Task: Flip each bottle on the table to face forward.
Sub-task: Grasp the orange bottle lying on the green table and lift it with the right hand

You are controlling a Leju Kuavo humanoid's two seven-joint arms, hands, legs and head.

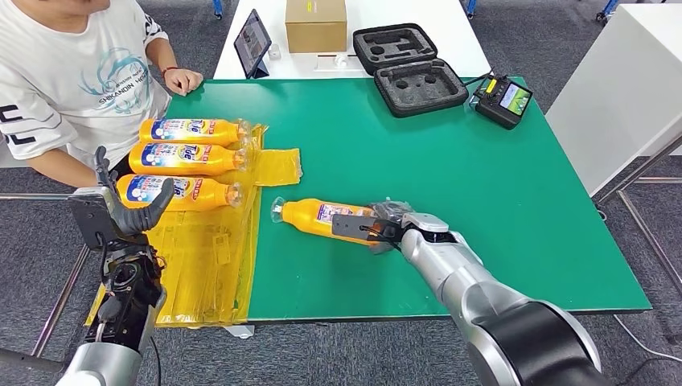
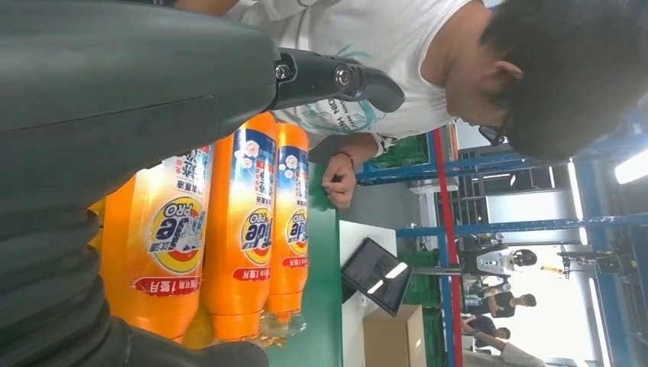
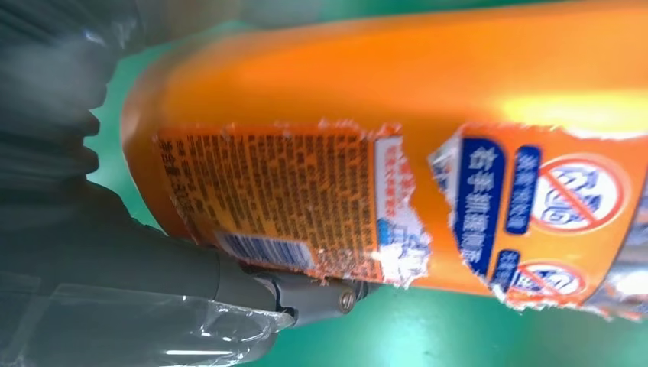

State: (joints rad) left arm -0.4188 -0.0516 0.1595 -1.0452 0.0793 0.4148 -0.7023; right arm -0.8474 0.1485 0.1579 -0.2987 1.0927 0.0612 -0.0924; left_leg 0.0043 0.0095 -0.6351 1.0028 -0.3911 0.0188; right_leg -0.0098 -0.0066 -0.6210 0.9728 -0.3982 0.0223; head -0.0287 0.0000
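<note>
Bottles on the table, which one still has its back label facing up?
The lone bottle on the bare green mat, gripped by the right hand, shows its torn back label; the three bottles on the yellow sheet show front logos.

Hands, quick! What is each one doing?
Left hand: open, holding nothing.
Right hand: holding the orange bottle on the table.

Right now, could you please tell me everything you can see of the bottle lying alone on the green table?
The bottle is orange plastic, lying on its side on the green table, its clear cap end pointing toward the three bottles on the yellow sheet. Its torn back label faces up, with small print, a barcode and blue warning signs showing in the right wrist view. The right robot hand grips its base end. Nothing else touches it.
</note>
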